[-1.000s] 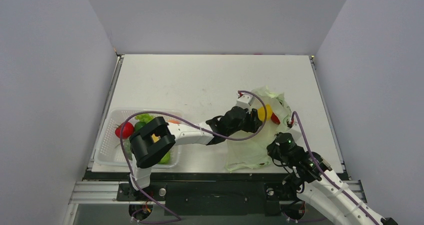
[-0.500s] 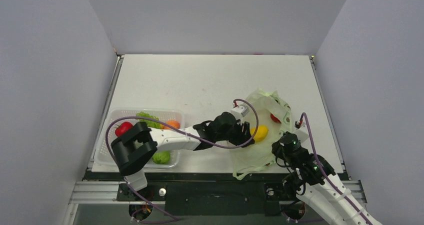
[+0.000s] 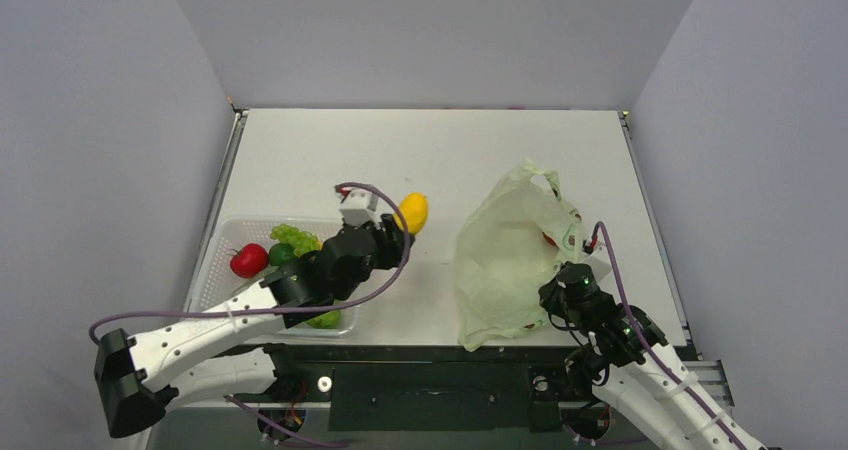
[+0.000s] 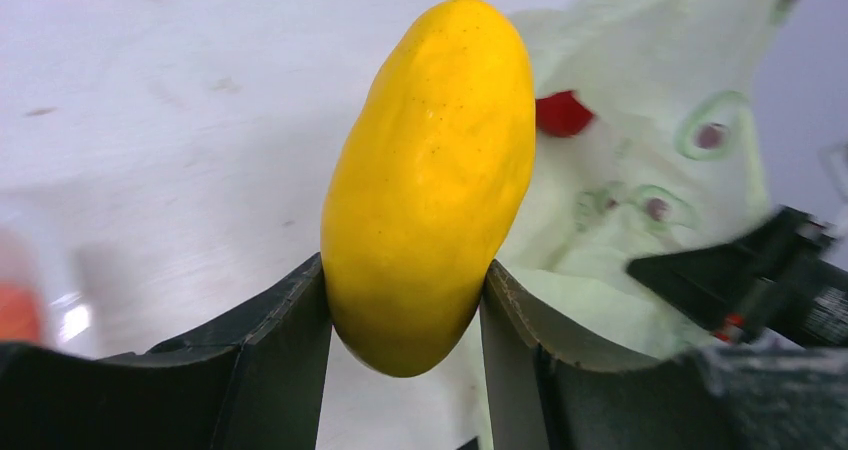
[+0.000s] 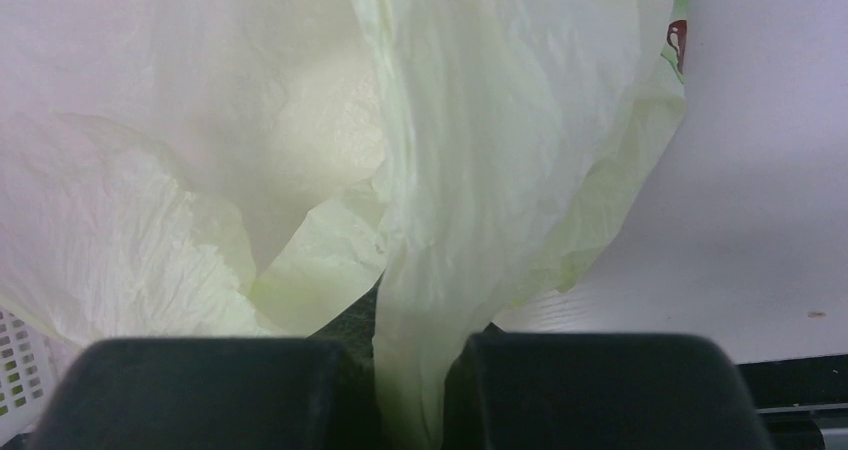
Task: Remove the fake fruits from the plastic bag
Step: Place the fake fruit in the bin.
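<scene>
My left gripper [image 3: 397,226] is shut on a yellow mango-shaped fruit [image 3: 412,212], held above the table just right of the basket; in the left wrist view the fruit [image 4: 430,180] sits between both fingers. The pale yellow-green plastic bag [image 3: 510,255] stands bunched at the right, a red fruit [image 3: 549,239] showing through its side, and also in the left wrist view [image 4: 563,114]. My right gripper [image 3: 556,305] is shut on a fold of the bag [image 5: 470,220] at its near right edge.
A clear latticed basket [image 3: 232,232] at the left holds a red fruit [image 3: 248,260], green grapes [image 3: 291,237], a dark green fruit [image 3: 279,254] and a light green one [image 3: 323,318]. Grey walls close in both sides.
My left gripper has drawn the yellow fruit out of the bag and carried it left and up to beside the basket. The bag has closed up and stands taller. The right gripper barely moved.
</scene>
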